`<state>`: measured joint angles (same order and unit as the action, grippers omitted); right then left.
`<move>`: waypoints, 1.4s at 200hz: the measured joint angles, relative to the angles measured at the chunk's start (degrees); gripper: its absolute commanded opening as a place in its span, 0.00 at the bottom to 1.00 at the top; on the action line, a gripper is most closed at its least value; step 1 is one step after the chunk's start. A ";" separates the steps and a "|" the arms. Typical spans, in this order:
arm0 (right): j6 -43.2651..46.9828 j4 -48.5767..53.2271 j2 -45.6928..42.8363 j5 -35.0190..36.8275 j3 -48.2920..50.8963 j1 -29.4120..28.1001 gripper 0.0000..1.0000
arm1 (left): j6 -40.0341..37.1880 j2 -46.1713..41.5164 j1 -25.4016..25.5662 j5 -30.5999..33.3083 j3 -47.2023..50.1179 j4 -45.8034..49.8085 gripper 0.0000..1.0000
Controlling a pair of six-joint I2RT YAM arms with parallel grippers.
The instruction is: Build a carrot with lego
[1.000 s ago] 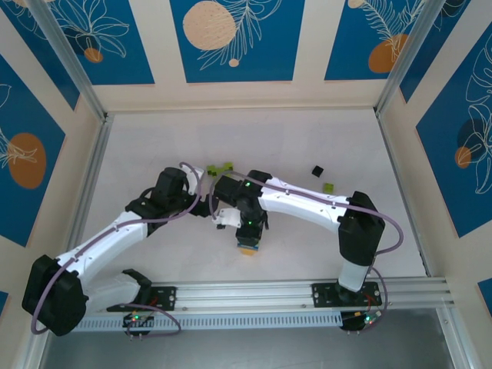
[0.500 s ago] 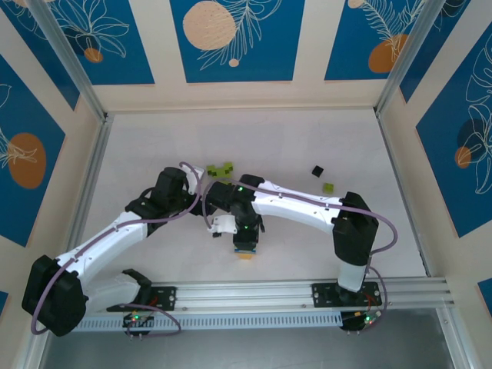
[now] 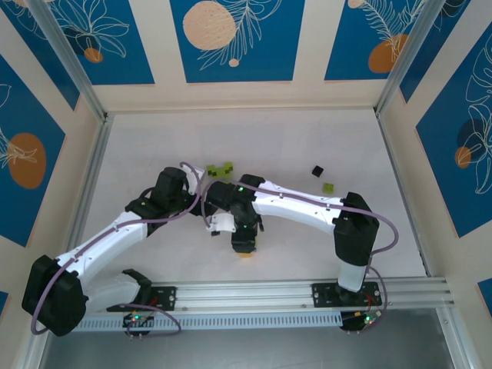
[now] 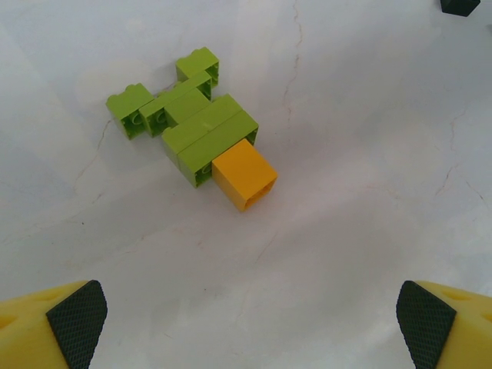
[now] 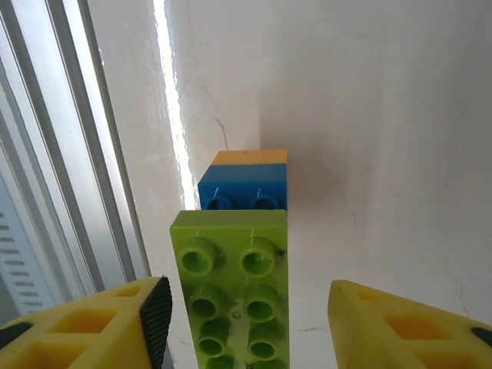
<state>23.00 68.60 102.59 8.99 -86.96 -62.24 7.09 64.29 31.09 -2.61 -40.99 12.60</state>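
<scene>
1. The right gripper [image 5: 246,296] is seen with its jaws parted to a middling width. A lime green brick [image 5: 234,307] lies between the yellow fingers [image 5: 108,323], studs turned toward the wrist camera. A clear gap is seen between the brick and the finger on the right of that view; on the other side the pad stands just beside the brick, and contact cannot be told — nothing is clamped.
2. Beneath that brick a blue brick [image 5: 244,188] is found touching it, and an orange brick [image 5: 250,157] is set beneath the blue one; the three are stacked on the white table [image 5: 369,115], just beside the aluminium rail [image 5: 69,154].
3. From above, this gripper is placed low in the middle of the table, near the rail.
4. The left gripper [image 4: 250,327] is spread wide; its black pads [image 4: 77,323] are seen at the lower corners of its wrist view, and nothing is held between them.
5. Ahead of it, well apart from the pads, a cluster of lime green bricks [image 4: 188,127] is laid flat on the table; an orange cube [image 4: 244,178] is pressed against the cluster's nearer end.
6. Farther out — toward the right arm's side — a black brick [image 3: 317,170] and a small green brick [image 3: 328,187] are scattered near each other, apart from the cluster.
</scene>
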 measured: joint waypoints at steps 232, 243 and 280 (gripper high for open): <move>-48.09 -22.34 -6.08 8.57 15.52 61.16 0.66 | -2.01 -10.16 4.92 -14.82 14.36 -20.46 0.99; -48.09 -22.99 -3.48 8.55 15.19 61.24 0.66 | -2.58 -9.40 6.32 -14.64 15.30 -22.97 0.99; -48.02 -24.61 0.81 8.50 14.73 61.24 0.65 | -5.01 -5.20 11.15 -12.68 19.67 -30.84 0.99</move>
<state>-25.02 43.99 103.39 17.50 -72.23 -0.99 2.09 59.09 42.24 -15.29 -21.32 -18.24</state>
